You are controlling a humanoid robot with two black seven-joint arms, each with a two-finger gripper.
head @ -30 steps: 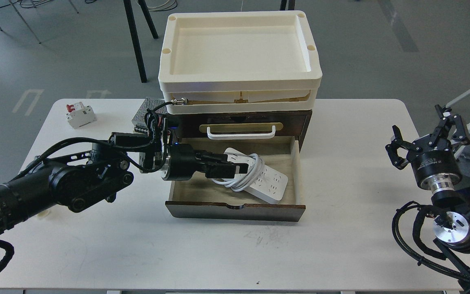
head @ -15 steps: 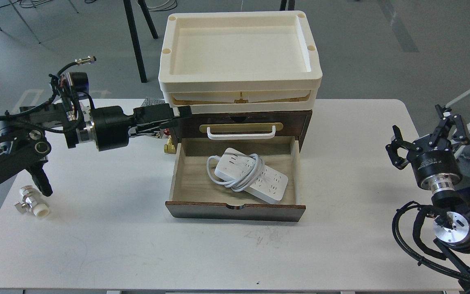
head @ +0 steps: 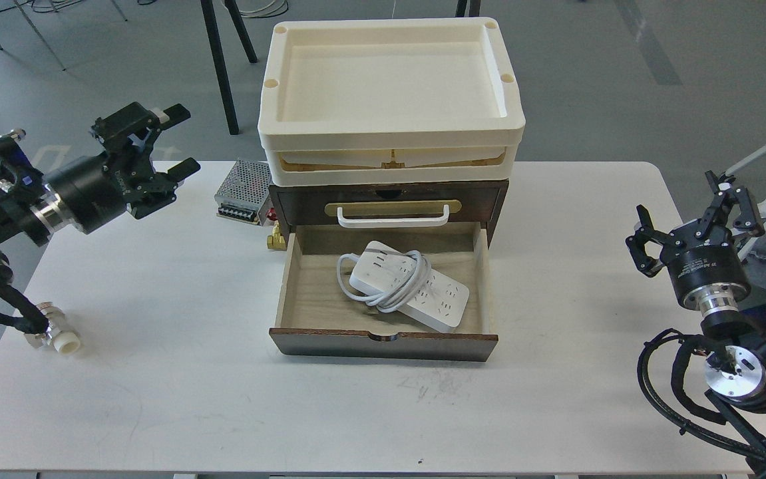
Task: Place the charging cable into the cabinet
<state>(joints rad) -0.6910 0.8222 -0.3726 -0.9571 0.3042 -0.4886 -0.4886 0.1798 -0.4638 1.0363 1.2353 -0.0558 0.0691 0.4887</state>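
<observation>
- Where the white table [head: 176, 372] fills the head view, its top shows faint scuff marks near the front middle; grey floor lies beyond, with dark furniture legs [head: 223, 66] at the far edge.
- Cabinet [head: 389, 199]: dark brown, at the table's middle rear, bottom drawer [head: 383, 336] pulled out toward the viewer.
- Charging cable [head: 409, 285]: lying inside the open drawer, on its pale wood floor, the white cord looped around the strip.
- Cream trays [head: 389, 86]: stacked on top of the cabinet.
- Perforated metal box [head: 243, 193]: just beside the cabinet's left side, with a small brass fitting [head: 276, 236] in front of it.
- White and metal valve fitting [head: 56, 332]: near the table's left edge.
- Left gripper [head: 173, 143]: raised over the table's left rear corner, well apart from the drawer, fingers spread, nothing between them.
- Right gripper [head: 695, 213]: at the table's right edge, fingers spread wide, nothing held.
</observation>
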